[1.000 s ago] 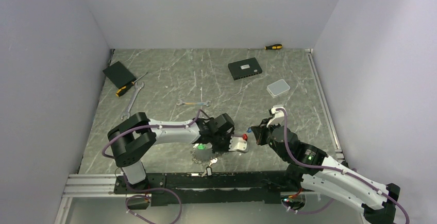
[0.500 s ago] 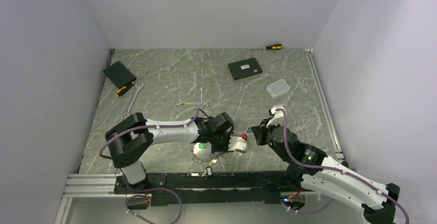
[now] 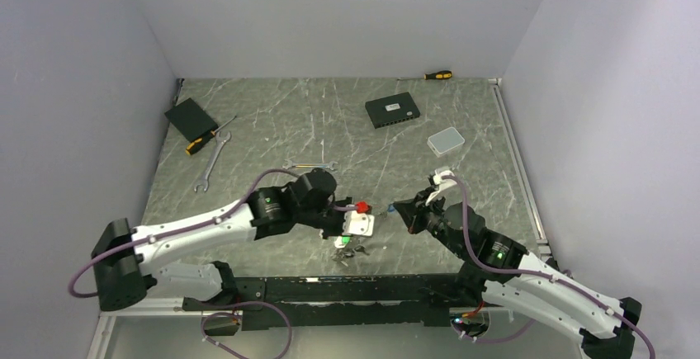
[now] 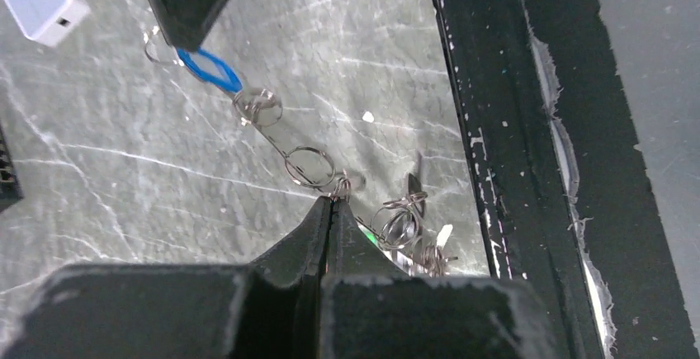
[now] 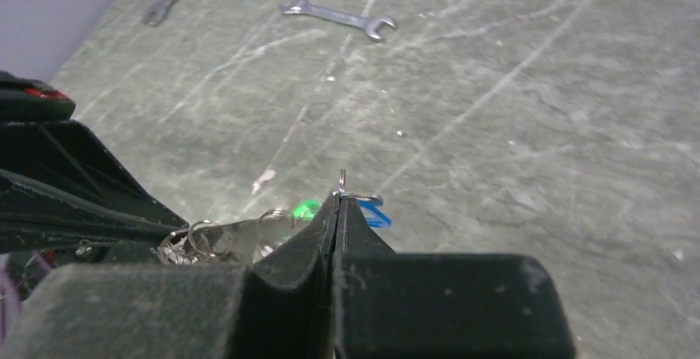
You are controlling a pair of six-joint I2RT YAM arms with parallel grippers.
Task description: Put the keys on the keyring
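Note:
My left gripper (image 3: pixel 357 220) (image 4: pixel 332 200) is shut on a small link of the keyring (image 4: pixel 309 165), a thin chain of silvery rings held above the table. The chain runs up to a blue tag (image 4: pixel 210 68) (image 3: pixel 390 207) at my right gripper (image 3: pixel 404 210) (image 5: pixel 338 198). That gripper is shut on the small ring beside the blue tag (image 5: pixel 376 214). Several silver keys (image 3: pixel 347 248) (image 4: pixel 404 227) (image 5: pixel 215 239), one with a green tag (image 5: pixel 305 209), hang bunched below the left jaws near the table's front edge. The two grippers face each other, a short gap apart.
A black rail (image 3: pixel 330 286) (image 4: pixel 495 128) runs along the near edge beside the keys. A small spanner (image 3: pixel 310 165) (image 5: pixel 334 15) lies mid-table and a longer one (image 3: pixel 210 165) to the left. A screwdriver (image 3: pixel 202 140), two black boxes (image 3: pixel 392 111) and a white box (image 3: pixel 446 140) lie further back.
My left arm has swung out; its gripper moved well up. The keyring, lying as a round hoop before, is now pulled into a line between the grippers. The keys shifted right.

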